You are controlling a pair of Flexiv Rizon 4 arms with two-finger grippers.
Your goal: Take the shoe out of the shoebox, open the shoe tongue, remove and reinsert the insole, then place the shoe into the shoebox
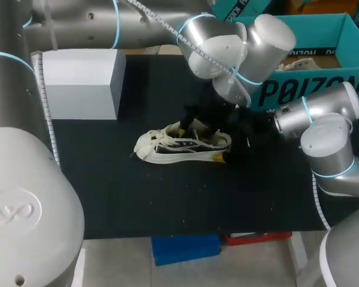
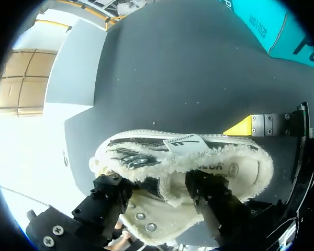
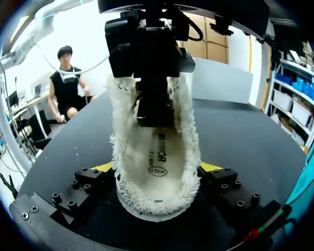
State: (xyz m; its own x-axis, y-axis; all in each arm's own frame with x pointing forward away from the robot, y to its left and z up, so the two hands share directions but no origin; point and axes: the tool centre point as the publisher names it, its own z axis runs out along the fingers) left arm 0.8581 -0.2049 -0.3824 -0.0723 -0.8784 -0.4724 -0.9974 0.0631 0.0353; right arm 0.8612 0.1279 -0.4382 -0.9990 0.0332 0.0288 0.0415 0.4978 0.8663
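Cream fleece around the collar of the shoe (image 1: 182,143), upright on its sole near the middle of the black table mat (image 1: 137,197), outside the shoebox (image 1: 323,36). Toe towards the left arm's side, heel towards the right arm's.

Down on the shoe's opening from above, left gripper (image 2: 159,191), closing: both fingers inside, one towards the toe, the other towards the heel, no side wall between; one yellow tip showing.

Low at the heel, right gripper (image 3: 156,168), spread as wide as the shoe and clamped on it from both sides, one yellow fingertip (image 3: 102,167) pressed to each flank just above the mat.

Inside, insole (image 3: 156,151) flat in the shoe's bed, printed heel end showing, forward part hidden under the left gripper's fingers.

Teal cardboard shoebox open-topped at the far right of the table, behind the right arm, apart from the shoe. Pale grey block (image 1: 81,84) at the far left of the mat, well apart from shoe and both grippers.
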